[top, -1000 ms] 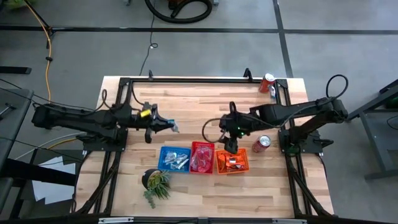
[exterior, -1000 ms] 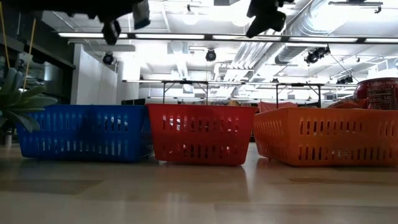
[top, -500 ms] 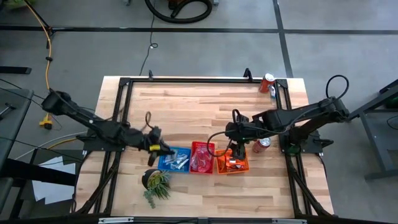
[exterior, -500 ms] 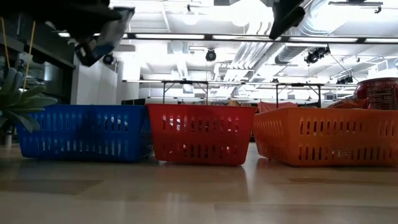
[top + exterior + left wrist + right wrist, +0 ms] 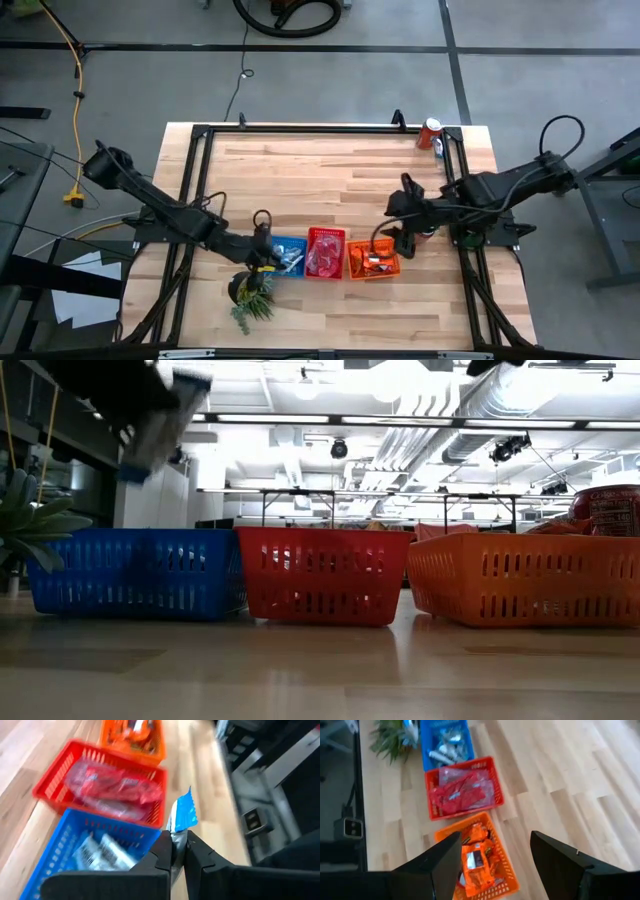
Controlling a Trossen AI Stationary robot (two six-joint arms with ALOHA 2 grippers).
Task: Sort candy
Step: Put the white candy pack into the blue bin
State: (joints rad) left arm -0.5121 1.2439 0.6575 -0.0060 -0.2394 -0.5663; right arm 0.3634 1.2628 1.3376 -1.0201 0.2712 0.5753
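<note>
My left gripper [image 5: 268, 258] is shut on a blue and silver candy packet [image 5: 182, 815] over the left end of the blue basket [image 5: 287, 254], which holds several silver-blue packets [image 5: 97, 852]. Beside it stand the red basket [image 5: 325, 252] with red and pink packets and the orange basket [image 5: 372, 261] with orange packets [image 5: 476, 862]. My right gripper [image 5: 402, 240] is open and empty, just right of the orange basket and above it; its wrist view shows the fingers wide apart [image 5: 495, 837]. My left gripper pinches one end of the packet [image 5: 176, 832] between its two fingers. The blue crimped end [image 5: 186, 807] sticks out past the fingertips. The packet is lifted clear, above the blue basket's rim. The arm comes from the table's left, slanting down.
A green potted plant [image 5: 250, 293] stands just near-left of the blue basket, close under my left arm. One red soda can [image 5: 612, 510] stands right of the orange basket, another [image 5: 430, 130] at the far right corner. Bare wood lies on the far half of the table [image 5: 320, 170].
My left gripper has carried the blue packet toward the table's near edge and down, from mid-table to the blue basket's left end. My right gripper has left the orange basket, going up and toward the table's right edge.
</note>
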